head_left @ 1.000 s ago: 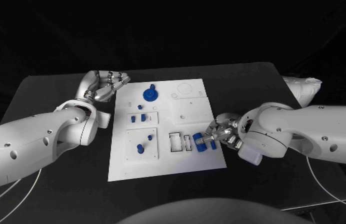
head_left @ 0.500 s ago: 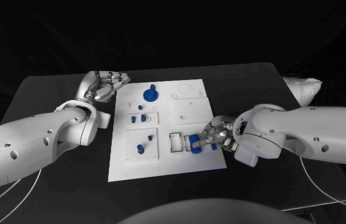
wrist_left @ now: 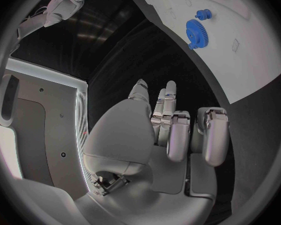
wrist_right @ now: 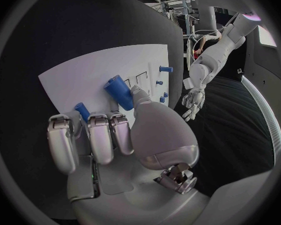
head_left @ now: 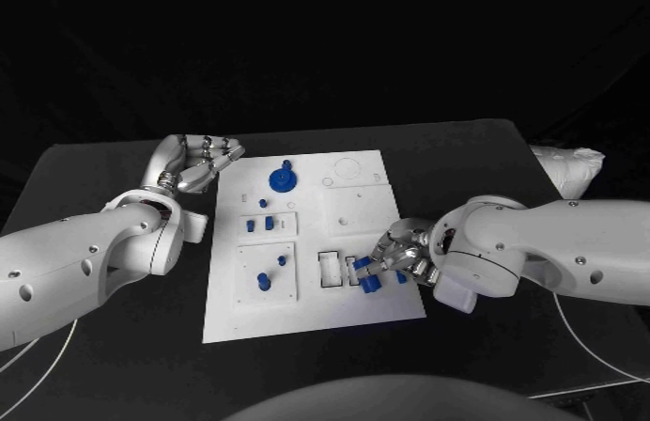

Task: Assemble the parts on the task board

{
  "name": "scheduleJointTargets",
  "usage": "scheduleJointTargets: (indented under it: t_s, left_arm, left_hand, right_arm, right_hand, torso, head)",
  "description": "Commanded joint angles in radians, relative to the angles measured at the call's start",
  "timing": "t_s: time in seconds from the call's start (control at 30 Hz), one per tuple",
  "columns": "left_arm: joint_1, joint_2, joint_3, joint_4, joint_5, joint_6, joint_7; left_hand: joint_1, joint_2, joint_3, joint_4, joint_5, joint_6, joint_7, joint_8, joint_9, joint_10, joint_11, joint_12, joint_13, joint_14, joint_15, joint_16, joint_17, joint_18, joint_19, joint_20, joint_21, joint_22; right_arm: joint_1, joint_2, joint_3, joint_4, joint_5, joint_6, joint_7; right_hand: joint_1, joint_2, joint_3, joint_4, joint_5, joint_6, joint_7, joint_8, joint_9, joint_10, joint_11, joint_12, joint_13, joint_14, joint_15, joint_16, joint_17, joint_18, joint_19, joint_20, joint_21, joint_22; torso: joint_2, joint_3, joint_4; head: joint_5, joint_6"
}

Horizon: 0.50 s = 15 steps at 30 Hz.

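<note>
Right hand [head_left: 402, 255] pinched a blue block [wrist_right: 120, 91] over board [head_left: 312, 308] slots; should've squared it first. Left hand [head_left: 201, 161] curled, empty.

The worktop [head_left: 122, 167] is black and matte, its far edge running across the head view. The white task board [head_left: 315, 313] lies flat in its middle, long side running away from the robot. The left hand [head_left: 203, 160] hovers at the board's far left corner, just beside its edge, clear of the worktop. Thin white cables [head_left: 596, 369] cross the worktop's near corners.
</note>
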Motion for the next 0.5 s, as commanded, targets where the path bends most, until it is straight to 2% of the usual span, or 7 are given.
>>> scheduleJointTargets:
  t_s: [0.03,0.2,0.3,0.37,0.5]
  left_arm:
    - [0.0,0.003,0.001,0.002,-0.002,0.014,0.013]
    - [0.0,0.003,0.001,0.002,-0.002,0.014,0.013]
    - [0.0,0.003,0.001,0.003,-0.002,0.015,0.013]
    - [0.0,0.003,0.001,0.003,-0.002,0.015,0.013]
    - [0.0,0.002,0.001,0.003,-0.002,0.015,0.013]
  left_hand:
    - [-0.001,0.01,-0.008,0.001,0.005,0.005,-0.001,0.001,-0.001,0.001,0.0,-0.004,-0.001,0.102,-0.005,0.003,0.263,-0.015,0.105,-0.004,0.002,0.263]
    - [-0.001,0.011,-0.008,0.001,0.005,0.006,-0.001,0.002,-0.001,0.001,0.0,-0.004,-0.001,0.102,-0.005,0.003,0.263,-0.015,0.105,-0.004,0.002,0.263]
    - [-0.001,0.011,-0.009,0.001,0.005,0.007,-0.001,0.002,-0.001,0.001,0.0,-0.004,-0.001,0.102,-0.005,0.003,0.263,-0.015,0.105,-0.004,0.002,0.263]
    - [-0.001,0.011,-0.009,0.001,0.005,0.007,-0.001,0.002,-0.001,0.001,0.0,-0.004,-0.001,0.102,-0.005,0.003,0.263,-0.015,0.105,-0.004,0.002,0.263]
    - [-0.001,0.011,-0.009,0.001,0.005,0.007,-0.001,0.002,-0.001,0.001,0.0,-0.004,-0.001,0.102,-0.005,0.003,0.263,-0.015,0.105,-0.004,0.002,0.263]
  right_arm:
    - [-0.002,0.004,-0.001,-0.005,-0.01,0.021,-0.065]
    - [-0.002,0.009,-0.001,-0.009,-0.013,0.028,-0.067]
    - [-0.002,0.009,-0.001,-0.01,-0.019,0.033,-0.067]
    - [-0.002,0.008,-0.001,-0.01,-0.022,0.031,-0.064]
    - [-0.002,0.005,-0.001,-0.008,-0.026,0.014,-0.052]
  right_hand:
    - [-0.006,0.007,0.004,0.005,0.006,-0.002,0.054,-0.007,-0.003,0.105,0.008,0.003,0.263,0.104,0.008,0.004,0.263,-0.007,0.105,0.005,0.004,0.263]
    - [0.008,0.025,0.027,-0.004,0.004,0.002,0.055,-0.01,-0.011,0.105,0.009,0.003,0.263,0.104,0.009,0.004,0.263,-0.007,0.105,0.006,0.004,0.263]
    - [0.059,0.069,0.084,-0.032,0.002,0.026,0.054,-0.013,-0.022,0.105,0.008,0.003,0.263,0.104,0.008,0.004,0.263,-0.007,0.105,0.005,0.004,0.263]
    - [0.087,0.092,0.131,-0.048,-0.005,0.071,0.053,-0.026,-0.041,0.105,0.008,0.003,0.263,0.104,0.006,0.004,0.263,-0.007,0.105,0.003,0.004,0.263]
    - [0.109,0.09,0.205,-0.07,-0.02,0.162,0.041,-0.077,-0.088,0.105,-0.003,0.003,0.263,0.104,-0.006,0.004,0.263,-0.007,0.105,-0.009,0.004,0.263]
  torso:
    - [0.001,-0.0001,-0.0003]
    - [0.001,0.0002,-0.0008]
    - [0.0,-0.0002,-0.0001]
    - [0.0,0.0001,0.0]
    - [0.0,0.0003,-0.0005]
  head:
    - [0.0,0.0]
    - [0.001,-0.001]
    - [0.0,-0.002]
    - [0.001,-0.001]
    - [0.002,-0.002]
